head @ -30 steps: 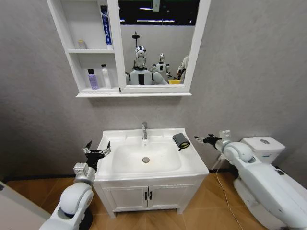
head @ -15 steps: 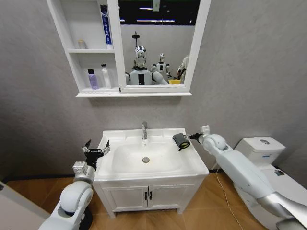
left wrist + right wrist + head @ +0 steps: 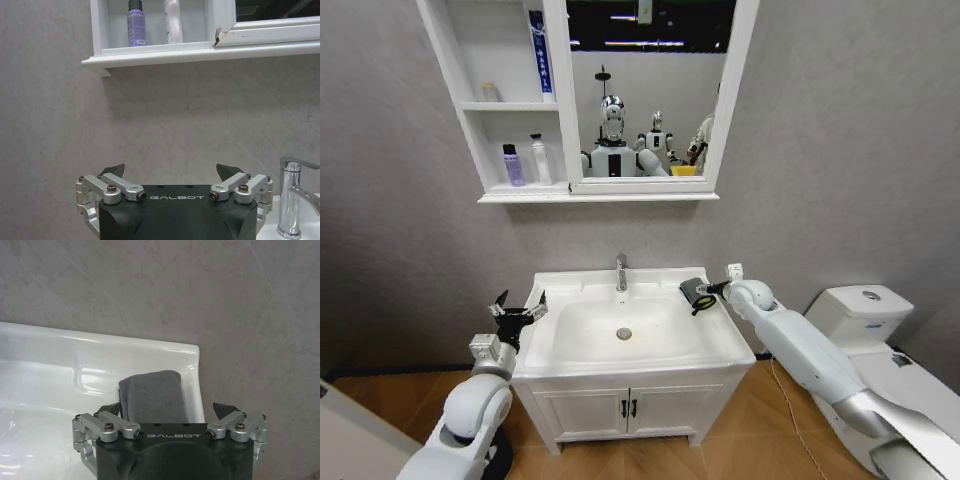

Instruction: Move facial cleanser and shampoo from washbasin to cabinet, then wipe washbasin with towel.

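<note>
Grey towel (image 3: 697,293) on basin (image 3: 582,366) rim, right of tap (image 3: 621,271); right gripper (image 3: 711,290) splayed around it, left gripper (image 3: 519,312) open. Bottles (image 3: 514,165) in cabinet (image 3: 470,125); we judge wiping remains.

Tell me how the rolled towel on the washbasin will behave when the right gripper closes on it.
The towel looks like soft cloth, so it will probably squash rather than resist. Being rolled, it may loosen or droop once lifted. It sits between the open fingers of the right gripper, and probably weighs little.
</note>
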Robot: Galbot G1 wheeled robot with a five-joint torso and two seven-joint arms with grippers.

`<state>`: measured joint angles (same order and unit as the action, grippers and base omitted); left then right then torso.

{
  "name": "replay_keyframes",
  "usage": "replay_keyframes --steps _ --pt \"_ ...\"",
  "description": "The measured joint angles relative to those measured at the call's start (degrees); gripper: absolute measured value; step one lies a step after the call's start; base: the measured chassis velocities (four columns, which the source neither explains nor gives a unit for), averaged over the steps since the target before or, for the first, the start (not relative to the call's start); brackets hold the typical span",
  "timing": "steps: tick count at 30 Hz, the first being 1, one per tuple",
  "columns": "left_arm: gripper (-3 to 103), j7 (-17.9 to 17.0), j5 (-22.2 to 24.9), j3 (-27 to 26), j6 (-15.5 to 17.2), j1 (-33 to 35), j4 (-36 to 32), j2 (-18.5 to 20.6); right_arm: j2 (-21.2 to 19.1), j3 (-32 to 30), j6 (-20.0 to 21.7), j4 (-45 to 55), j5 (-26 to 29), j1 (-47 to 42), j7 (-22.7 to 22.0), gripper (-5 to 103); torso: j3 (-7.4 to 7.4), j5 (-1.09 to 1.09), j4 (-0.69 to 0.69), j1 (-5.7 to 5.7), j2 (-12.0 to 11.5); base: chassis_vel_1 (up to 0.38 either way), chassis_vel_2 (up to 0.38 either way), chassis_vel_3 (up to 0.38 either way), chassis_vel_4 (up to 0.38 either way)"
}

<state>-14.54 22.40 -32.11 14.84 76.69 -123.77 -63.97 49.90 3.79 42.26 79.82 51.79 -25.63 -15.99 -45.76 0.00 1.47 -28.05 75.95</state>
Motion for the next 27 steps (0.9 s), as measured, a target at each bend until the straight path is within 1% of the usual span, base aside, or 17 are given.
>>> replay_keyframes --steps 8,19,23,27 --pt "100 0.06 1.03 -0.7 -0.13 -0.43 0.79 -0.12 0.56 3.95 0.0 -3.4 -1.91 3.67 0.69 100 0.0 0.0 -0.01 0.0 0.0 0.0 0.0 0.0 0.0" --pt "100 0.18 1.84 -0.78 -0.19 -2.01 1.57 -0.1 2.13 5.24 -0.02 -8.71 -2.65 5.72 1.61 100 0.0 0.0 0.0 0.0 0.0 0.0 0.0 0.0 0.0" --pt "100 0.18 2.15 -0.86 -0.17 -2.68 2.11 0.05 2.93 5.37 -0.04 -10.92 -3.72 6.49 2.89 100 0.0 0.0 0.0 0.0 0.0 0.0 0.0 0.0 0.0" --pt "100 0.19 2.41 -0.84 -0.16 -3.07 2.35 0.17 3.32 5.61 -0.06 -11.2 -3.96 6.65 3.28 100 0.0 0.0 -0.01 0.0 0.0 0.0 0.0 0.0 0.0"
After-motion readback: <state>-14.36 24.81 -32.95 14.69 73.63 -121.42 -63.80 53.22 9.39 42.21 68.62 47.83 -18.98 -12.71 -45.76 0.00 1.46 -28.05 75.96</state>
